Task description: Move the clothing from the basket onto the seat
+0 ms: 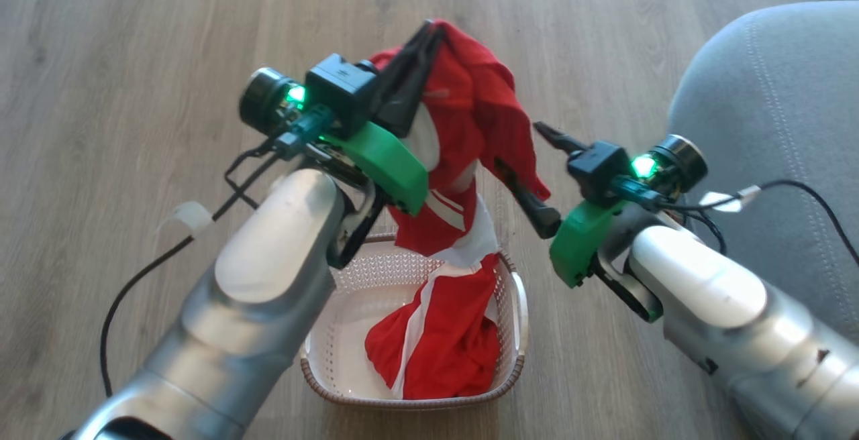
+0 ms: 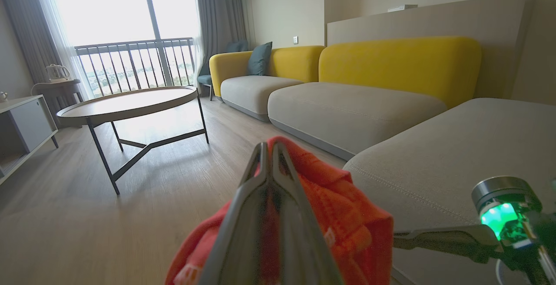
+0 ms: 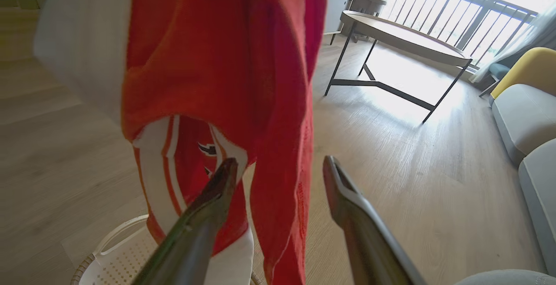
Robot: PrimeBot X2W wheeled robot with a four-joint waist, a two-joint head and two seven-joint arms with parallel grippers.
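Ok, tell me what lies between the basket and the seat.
Head view: only bare wooden floor lies between basket and seat; the right forearm hovers above it.

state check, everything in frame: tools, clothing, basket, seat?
left tool: shut on clothing, held above basket.
right tool: open, a hanging fold at its fingers, not gripped.
clothing: top held up by left tool, lower end in basket.
basket: upright on floor, part of clothing inside.
seat: right of basket, clothing not yet on it.

Glaring window (image 2: 121, 11) daylight, wide-angle distortion, blurred foreground
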